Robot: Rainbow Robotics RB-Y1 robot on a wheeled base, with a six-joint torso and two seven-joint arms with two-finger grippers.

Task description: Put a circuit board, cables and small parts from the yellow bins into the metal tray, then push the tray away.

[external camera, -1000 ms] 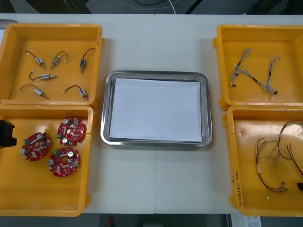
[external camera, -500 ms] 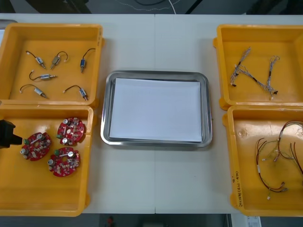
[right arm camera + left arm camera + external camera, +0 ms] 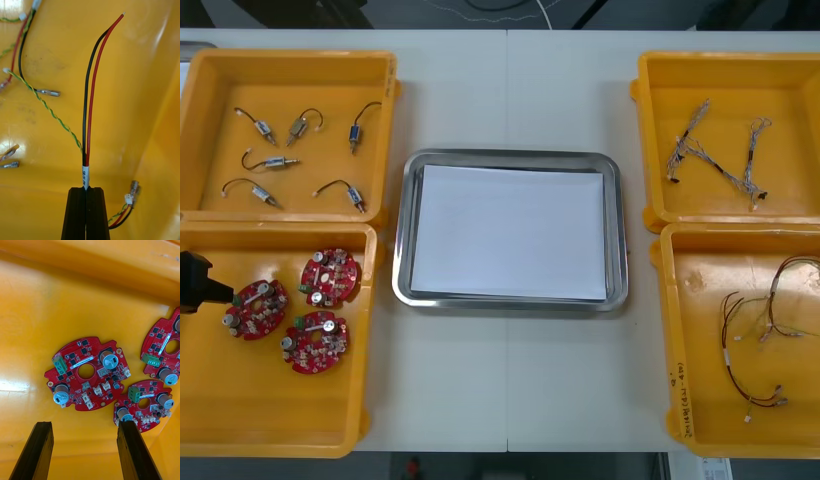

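Left end effector gapes, right pinches cable, over bins on table.

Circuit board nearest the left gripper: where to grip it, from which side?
Probably across its opposite rim edges, from straight above: the circuit board lies flat in the yellow bin, tall parts on top. The left gripper hangs open beside it; the right gripper holds a red and black cable.

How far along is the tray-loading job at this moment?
Done: nothing yet; the metal tray holds only its white lining. In hand: the right gripper is shut on a red and black cable inside a yellow bin; the left gripper hovers open over a circuit board. Left: loading both, the small metal parts, then pushing the tray away.
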